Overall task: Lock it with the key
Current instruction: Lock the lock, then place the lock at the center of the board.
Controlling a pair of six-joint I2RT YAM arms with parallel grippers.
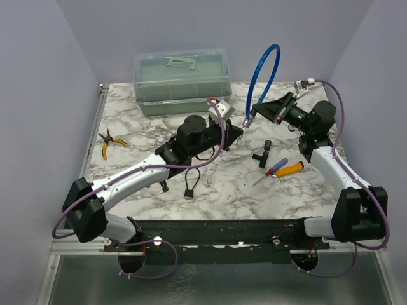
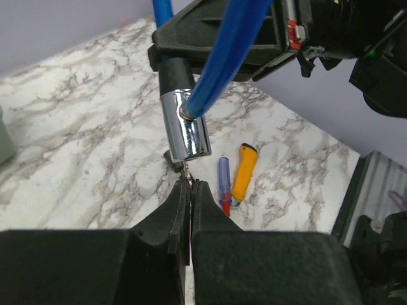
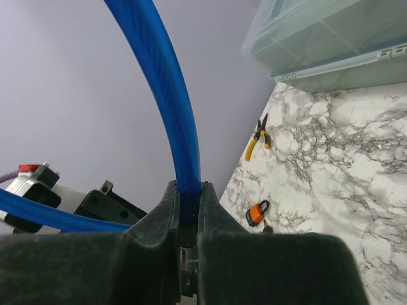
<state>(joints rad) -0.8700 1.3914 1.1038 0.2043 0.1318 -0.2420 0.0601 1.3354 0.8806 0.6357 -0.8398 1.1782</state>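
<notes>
Pinching the key (image 2: 186, 170) between its tips, the left claw (image 2: 191, 189) is closed tight with no gap showing; we see the key just under the chrome lock cylinder (image 2: 184, 130), its end at the cylinder's lower face; how deep it sits we cannot tell. We log the right claw (image 3: 187, 196) as clamped nearly closed on the cable lock (image 1: 267, 70), gripping the blue cable (image 3: 159, 82) right where it meets the black sleeve above the cylinder; the lock is held up off the marble surface (image 1: 222, 184), its blue loop arching above the claw. We place both claws meeting tip to tip over the middle-right of the surface, in front of the clear lidded box (image 1: 182, 79) at the back. On the surface below lie two screwdrivers, one blue-handled (image 2: 224, 181) and one orange (image 2: 245, 170), side by side; yellow-handled pliers (image 1: 111, 143) sit far left; a small padlock (image 1: 191, 189) lies near the left arm; a black T-shaped piece (image 1: 262, 152) sits near the screwdrivers.
</notes>
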